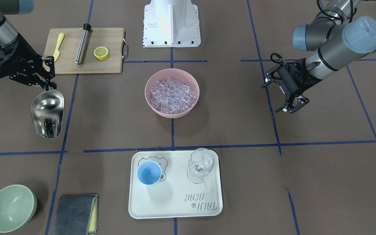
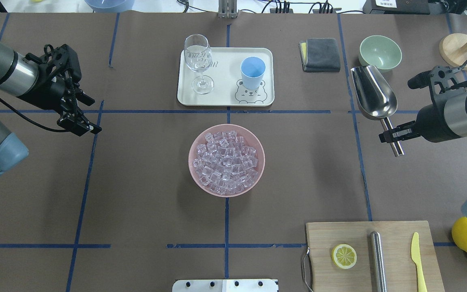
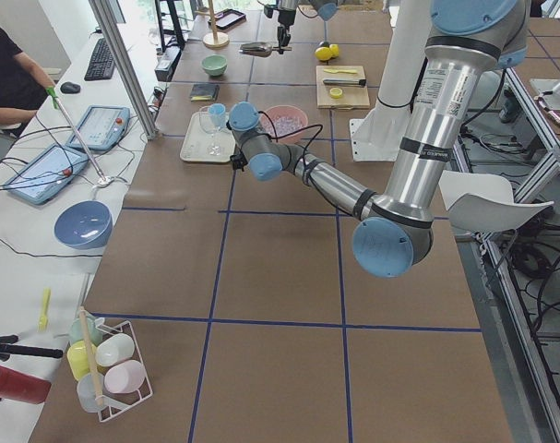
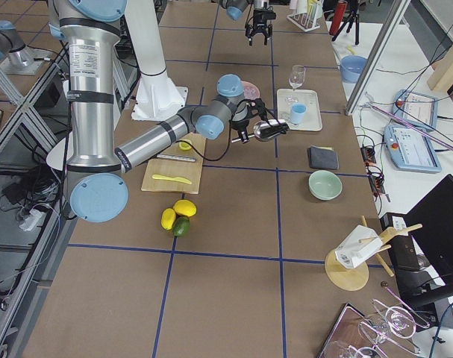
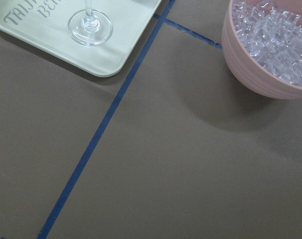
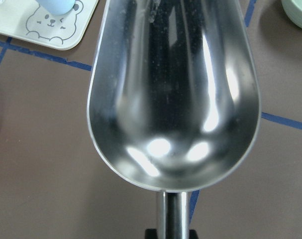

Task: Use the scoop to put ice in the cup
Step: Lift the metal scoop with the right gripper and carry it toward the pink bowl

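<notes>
Since our right jaws clamp the scoop (image 2: 373, 92) by its handle, well apart from the ice (image 2: 226, 161) in the pink bowl (image 2: 191, 162), we should dip it mouth-first, shallowly; left jaws gape, empty.

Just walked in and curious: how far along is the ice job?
Done: the right tool grips the scoop by its handle. In hand: the scoop is empty, off to the side. Left: the ice sits in the pink bowl; the cup is empty.
</notes>
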`<state>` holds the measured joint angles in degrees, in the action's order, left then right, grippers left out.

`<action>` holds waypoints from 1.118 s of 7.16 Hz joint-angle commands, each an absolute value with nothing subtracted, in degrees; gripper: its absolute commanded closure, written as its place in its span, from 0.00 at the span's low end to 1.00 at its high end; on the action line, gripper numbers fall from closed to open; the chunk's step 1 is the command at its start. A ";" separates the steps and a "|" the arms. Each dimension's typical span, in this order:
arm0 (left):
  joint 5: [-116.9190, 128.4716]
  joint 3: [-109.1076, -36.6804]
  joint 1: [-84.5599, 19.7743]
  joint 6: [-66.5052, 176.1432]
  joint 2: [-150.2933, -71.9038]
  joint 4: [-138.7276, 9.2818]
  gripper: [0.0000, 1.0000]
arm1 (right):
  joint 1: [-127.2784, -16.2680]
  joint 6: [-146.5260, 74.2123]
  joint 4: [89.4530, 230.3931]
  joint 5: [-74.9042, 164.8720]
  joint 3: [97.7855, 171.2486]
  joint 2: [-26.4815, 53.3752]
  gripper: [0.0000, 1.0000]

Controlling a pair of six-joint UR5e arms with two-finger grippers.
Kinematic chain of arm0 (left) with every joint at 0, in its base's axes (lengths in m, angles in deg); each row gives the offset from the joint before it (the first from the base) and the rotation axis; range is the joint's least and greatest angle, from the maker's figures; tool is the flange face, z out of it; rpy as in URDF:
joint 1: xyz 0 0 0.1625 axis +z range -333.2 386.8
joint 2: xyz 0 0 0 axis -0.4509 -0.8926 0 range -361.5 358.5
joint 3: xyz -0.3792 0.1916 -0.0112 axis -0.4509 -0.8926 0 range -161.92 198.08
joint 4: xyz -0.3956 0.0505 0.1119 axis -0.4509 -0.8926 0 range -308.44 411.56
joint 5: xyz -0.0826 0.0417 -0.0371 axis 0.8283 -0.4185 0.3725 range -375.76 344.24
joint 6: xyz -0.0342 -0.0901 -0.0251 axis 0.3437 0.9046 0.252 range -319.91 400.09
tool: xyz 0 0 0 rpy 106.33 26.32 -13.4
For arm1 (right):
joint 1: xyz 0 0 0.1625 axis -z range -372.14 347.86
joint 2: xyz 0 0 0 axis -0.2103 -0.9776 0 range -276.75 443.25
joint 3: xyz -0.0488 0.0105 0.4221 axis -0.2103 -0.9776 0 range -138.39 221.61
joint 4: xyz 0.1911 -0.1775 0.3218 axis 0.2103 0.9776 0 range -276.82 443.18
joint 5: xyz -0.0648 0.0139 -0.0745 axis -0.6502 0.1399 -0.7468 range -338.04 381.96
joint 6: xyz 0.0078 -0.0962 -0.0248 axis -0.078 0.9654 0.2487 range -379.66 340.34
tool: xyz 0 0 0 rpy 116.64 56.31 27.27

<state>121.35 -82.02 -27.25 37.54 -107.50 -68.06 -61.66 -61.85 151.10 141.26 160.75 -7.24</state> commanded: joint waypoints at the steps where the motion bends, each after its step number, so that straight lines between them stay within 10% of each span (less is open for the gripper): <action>1: 121.44 -82.12 -27.34 37.54 -107.50 -68.06 0.00 | -62.23 -59.84 154.87 141.14 160.88 -3.69 1.00; 5: 121.09 -81.77 -27.16 37.28 -107.94 -68.15 0.00 | -64.26 -31.70 158.48 136.05 161.23 -1.56 1.00; 8: 118.56 -80.89 -24.97 36.75 -108.73 -77.67 0.00 | -62.85 -15.76 190.38 136.39 166.41 7.78 1.00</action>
